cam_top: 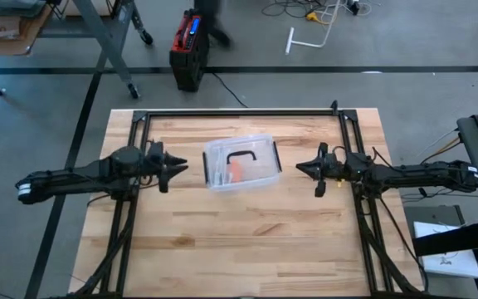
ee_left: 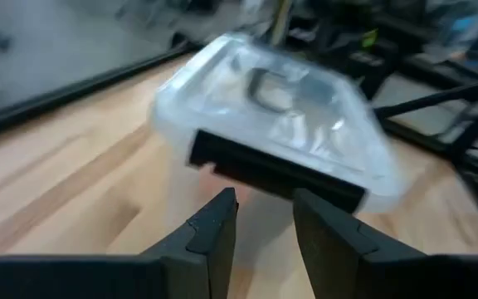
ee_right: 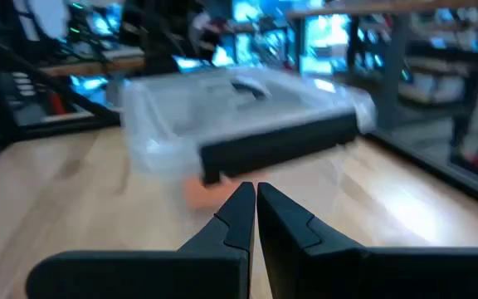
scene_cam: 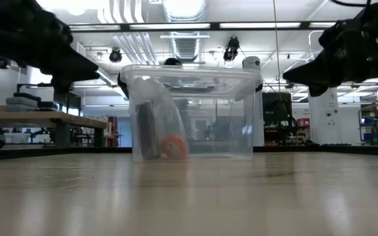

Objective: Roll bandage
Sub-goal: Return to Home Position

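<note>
A clear plastic box (cam_top: 241,164) with a lid, a black handle (cam_top: 241,154) and black side latches stands on the wooden table (cam_top: 247,241) at its middle. Something orange (scene_cam: 172,147) and a dark roll (scene_cam: 147,131) show inside it. No bandage lies in the open. My left gripper (cam_top: 181,165) hovers just left of the box, fingers slightly apart, empty; in its wrist view (ee_left: 264,218) it faces the box's black latch (ee_left: 276,170). My right gripper (cam_top: 299,169) hovers just right of the box, shut and empty, also seen in its wrist view (ee_right: 256,203).
A black frame (cam_top: 239,114) runs along the table's far edge and down both sides under the arms. Bare wood lies between the box and the near edge. Off the table, a black and red case (cam_top: 187,50) stands on the floor.
</note>
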